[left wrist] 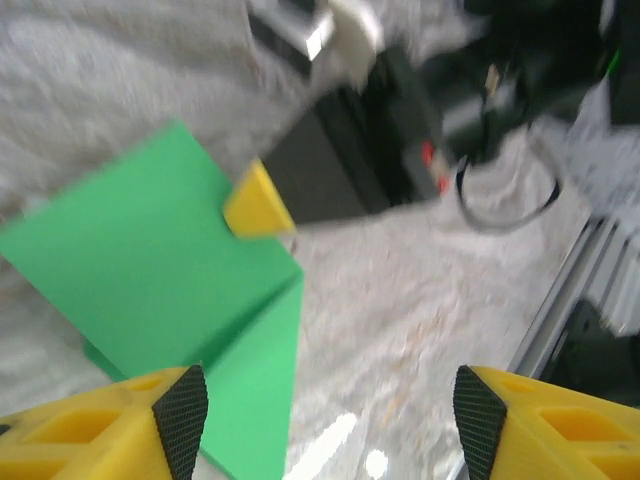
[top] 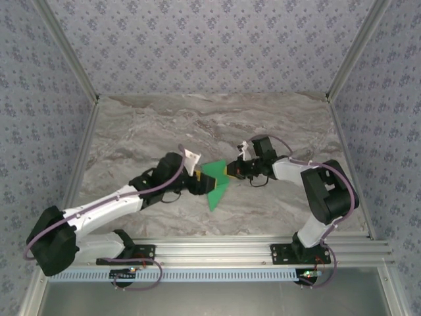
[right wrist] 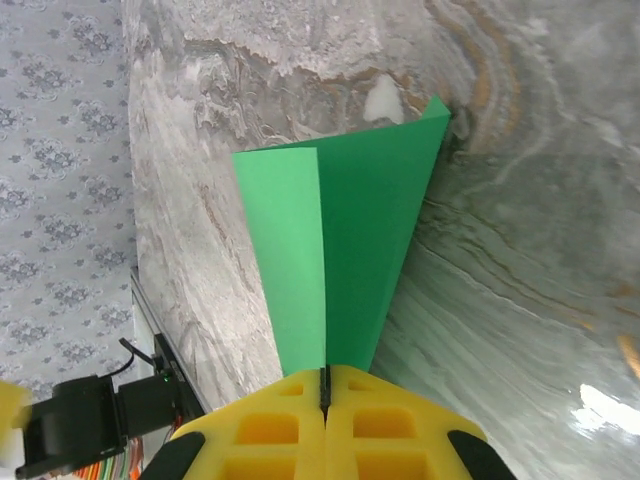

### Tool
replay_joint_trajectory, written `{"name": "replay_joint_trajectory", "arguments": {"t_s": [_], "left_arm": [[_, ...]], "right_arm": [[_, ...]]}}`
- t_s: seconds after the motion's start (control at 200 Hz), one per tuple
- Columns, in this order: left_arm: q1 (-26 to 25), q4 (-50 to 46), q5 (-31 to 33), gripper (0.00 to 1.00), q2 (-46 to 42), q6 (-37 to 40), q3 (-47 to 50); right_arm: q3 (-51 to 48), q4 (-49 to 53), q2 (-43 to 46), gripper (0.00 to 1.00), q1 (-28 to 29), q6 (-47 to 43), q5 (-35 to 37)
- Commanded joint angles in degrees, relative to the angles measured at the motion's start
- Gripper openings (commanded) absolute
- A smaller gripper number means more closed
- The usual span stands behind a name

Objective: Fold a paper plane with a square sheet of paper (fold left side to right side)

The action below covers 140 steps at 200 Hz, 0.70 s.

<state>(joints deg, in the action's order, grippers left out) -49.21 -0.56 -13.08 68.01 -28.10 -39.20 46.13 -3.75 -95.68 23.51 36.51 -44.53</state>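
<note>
On marble table (top: 283, 125) | right end effector (right wrist: 323, 385) pinching green paper (right wrist: 340, 250) | left end effector (left wrist: 325, 410) spread

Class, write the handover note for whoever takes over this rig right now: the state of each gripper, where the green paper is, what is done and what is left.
Left gripper: open, fingers wide apart, holding nothing, right next to the paper.
Right gripper: shut on the sheet of paper, pinching one edge.
Paper: in the middle of the table, between the two grippers, bent along one crease with a flap raised.
Done: one fold begun.
Left: press that fold flat, then make the remaining folds. It is not yet a dart shape.
</note>
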Motion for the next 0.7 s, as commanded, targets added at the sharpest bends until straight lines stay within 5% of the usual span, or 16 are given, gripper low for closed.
{"name": "replay_joint_trajectory", "arguments": {"t_s": [0.0, 0.695], "left_arm": [[-4.7, -5.2, 8.5, 0.69, 2.9, -1.0, 0.6], [-17.3, -16.3, 30.7, 0.71, 24.2, 0.9, -14.0]], "right_arm": [[4.0, 7.3, -1.5, 0.00, 1.7, 2.9, 4.2], [8.0, 12.0, -4.0, 0.00, 2.8, 8.6, 7.8]]}}
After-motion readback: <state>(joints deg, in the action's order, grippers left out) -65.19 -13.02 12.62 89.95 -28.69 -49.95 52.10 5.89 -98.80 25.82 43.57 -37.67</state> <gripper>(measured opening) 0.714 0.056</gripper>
